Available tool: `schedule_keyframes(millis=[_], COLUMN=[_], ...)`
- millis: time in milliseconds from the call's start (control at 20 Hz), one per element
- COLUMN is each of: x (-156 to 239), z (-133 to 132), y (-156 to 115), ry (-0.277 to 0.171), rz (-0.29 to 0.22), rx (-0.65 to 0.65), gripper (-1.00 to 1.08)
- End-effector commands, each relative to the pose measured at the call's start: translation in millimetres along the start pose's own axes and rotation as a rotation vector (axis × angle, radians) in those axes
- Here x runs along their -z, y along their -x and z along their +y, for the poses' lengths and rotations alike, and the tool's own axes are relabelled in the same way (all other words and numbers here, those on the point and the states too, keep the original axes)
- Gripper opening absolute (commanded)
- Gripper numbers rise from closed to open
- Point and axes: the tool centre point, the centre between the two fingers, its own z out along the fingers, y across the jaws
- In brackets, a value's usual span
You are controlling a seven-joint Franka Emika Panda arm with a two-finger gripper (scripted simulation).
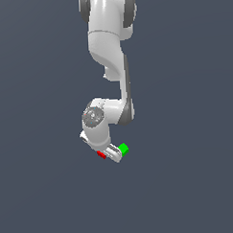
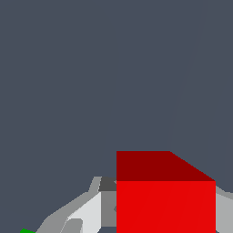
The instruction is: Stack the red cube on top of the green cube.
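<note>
In the wrist view the red cube (image 2: 165,200) fills the space between my two fingers, whose pads (image 2: 107,207) lie against its sides. My gripper (image 2: 164,225) is shut on it. In the exterior view only a small part of the red cube (image 1: 101,154) shows at the gripper's (image 1: 109,153) left edge. The green cube (image 1: 123,148) sits just off the gripper's other side, towards the exterior view's right, very close to it. A sliver of the green cube (image 2: 26,230) shows at the wrist view's edge. I cannot tell how high the red cube is above the floor.
The white arm (image 1: 108,51) reaches down from the top of the exterior view. A plain dark grey-blue surface (image 1: 188,182) lies all around the cubes.
</note>
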Motion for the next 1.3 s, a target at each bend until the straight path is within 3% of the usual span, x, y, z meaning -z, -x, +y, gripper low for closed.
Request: schedule_keyframes(millis=[0,400,1250], x=[0,11,99], z=[0,0,0], y=[0,1,1], ry=[0.000,0.000,0.000], rz=[0.000,0.000,0.000], rx=[0.000,0.000,0.000], gripper=[-1.00,-1.00,-1.00])
